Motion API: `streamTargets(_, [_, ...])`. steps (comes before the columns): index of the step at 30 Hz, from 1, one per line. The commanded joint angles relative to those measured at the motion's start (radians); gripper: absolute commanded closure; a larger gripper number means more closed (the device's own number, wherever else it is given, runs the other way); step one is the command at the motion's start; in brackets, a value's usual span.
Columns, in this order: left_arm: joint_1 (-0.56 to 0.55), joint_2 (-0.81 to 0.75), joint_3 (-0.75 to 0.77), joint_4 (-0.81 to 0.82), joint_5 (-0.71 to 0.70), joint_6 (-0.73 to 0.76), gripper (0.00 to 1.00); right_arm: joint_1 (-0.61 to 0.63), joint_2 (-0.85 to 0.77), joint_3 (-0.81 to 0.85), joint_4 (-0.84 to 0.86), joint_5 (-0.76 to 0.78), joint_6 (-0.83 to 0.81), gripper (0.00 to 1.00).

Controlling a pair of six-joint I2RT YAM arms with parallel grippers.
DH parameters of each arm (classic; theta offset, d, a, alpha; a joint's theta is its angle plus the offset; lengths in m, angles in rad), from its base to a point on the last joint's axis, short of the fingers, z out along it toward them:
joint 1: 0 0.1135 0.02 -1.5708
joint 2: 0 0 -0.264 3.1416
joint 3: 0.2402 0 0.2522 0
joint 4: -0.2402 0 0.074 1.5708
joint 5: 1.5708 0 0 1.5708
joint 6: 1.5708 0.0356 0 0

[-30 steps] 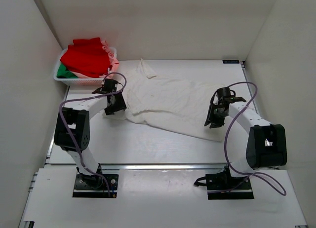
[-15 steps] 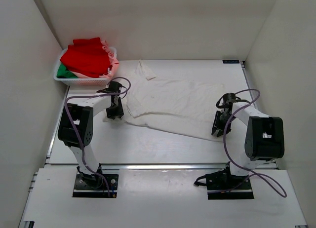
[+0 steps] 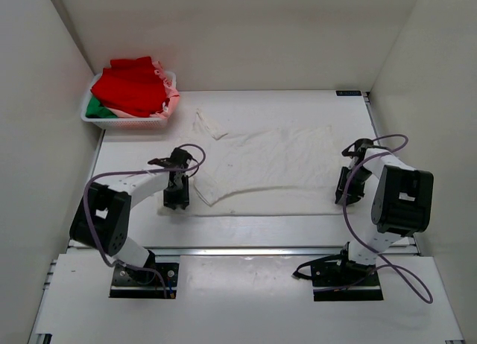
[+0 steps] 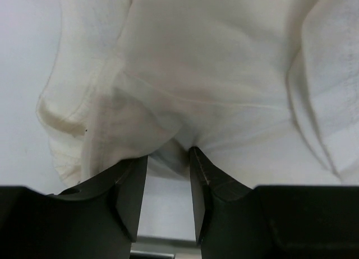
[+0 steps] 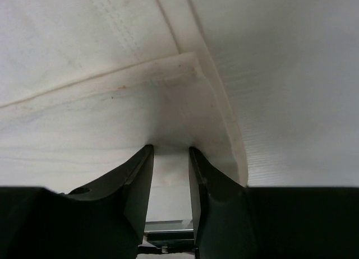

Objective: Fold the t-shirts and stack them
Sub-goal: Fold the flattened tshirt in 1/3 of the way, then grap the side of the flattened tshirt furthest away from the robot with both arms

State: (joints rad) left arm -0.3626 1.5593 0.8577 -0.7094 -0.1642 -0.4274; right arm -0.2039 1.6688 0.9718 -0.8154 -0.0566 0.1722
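Note:
The large off-white t-shirt [image 3: 272,169] lies spread across the middle of the table, with one sleeve [image 3: 207,125] pointing to the far left. My left gripper [image 3: 177,201] is at its near-left edge, and the left wrist view shows its tips [image 4: 168,152] part open at bunched cloth [image 4: 213,74]. My right gripper [image 3: 343,196] is at the near-right corner, its tips [image 5: 171,148] part open over the cloth near the hem [image 5: 112,113]. The red t-shirt [image 3: 134,83], pink t-shirt [image 3: 170,102] and green t-shirt [image 3: 97,107] are piled in the basket.
A white mesh basket [image 3: 119,121] stands at the far left corner against the left wall. White walls enclose the table on the left, back and right. The table's metal front rail [image 3: 246,249] runs just beyond the arm bases.
Both grippers have moved toward the near edge, dragging the off-white t-shirt with them. The shirt has gone from slanted and bunched to stretched out flatter and wider.

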Motion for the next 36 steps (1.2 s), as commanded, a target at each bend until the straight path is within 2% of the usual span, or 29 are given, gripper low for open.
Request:
streamTargets(1, [-0.006, -0.105, -0.092, -0.142, 0.023, -0.004, 0.53, -0.026, -0.018, -0.036, 0.007, 0.152, -0.074, 0.70])
streamTargets(5, [-0.022, -0.261, -0.112, -0.235, 0.051, -0.016, 0.52, -0.012, -0.105, -0.056, -0.045, 0.147, -0.059, 0.72])
streamTargets(7, [0.002, -0.339, -0.065, -0.264, 0.103, -0.022, 0.46, 0.023, -0.162, -0.032, -0.086, 0.155, -0.050, 0.72])
streamTargets(10, [0.060, -0.398, 0.079, -0.263, 0.164, -0.020, 0.37, 0.063, -0.230, 0.081, -0.158, 0.149, -0.031, 0.71])
streamTargets(12, [0.077, -0.386, 0.203, -0.243, 0.213, -0.028, 0.35, 0.087, -0.251, 0.166, -0.177, 0.146, -0.025, 0.72])
streamTargets(15, [0.079, -0.283, 0.335, -0.148, 0.265, -0.033, 0.35, 0.101, -0.221, 0.284, -0.147, 0.106, -0.023, 0.70])
streamTargets(18, [0.074, -0.078, 0.502, -0.072, 0.299, -0.039, 0.37, 0.086, -0.129, 0.404, -0.105, 0.066, -0.011, 0.67])
streamTargets(21, [0.079, 0.128, 0.676, -0.016, 0.261, -0.059, 0.42, 0.090, -0.032, 0.511, -0.051, 0.069, 0.000, 0.64])
streamTargets(28, [0.111, 0.527, 1.079, 0.061, 0.138, -0.063, 0.43, 0.080, 0.126, 0.657, 0.080, -0.011, -0.006, 0.66])
streamTargets(33, [0.148, 0.685, 1.188, 0.164, 0.094, -0.079, 0.41, 0.081, 0.201, 0.705, 0.146, -0.011, -0.002, 0.65])
streamTargets(36, [0.155, 0.763, 1.262, 0.166, 0.066, -0.071, 0.38, 0.080, 0.253, 0.729, 0.177, -0.022, 0.013, 0.60])
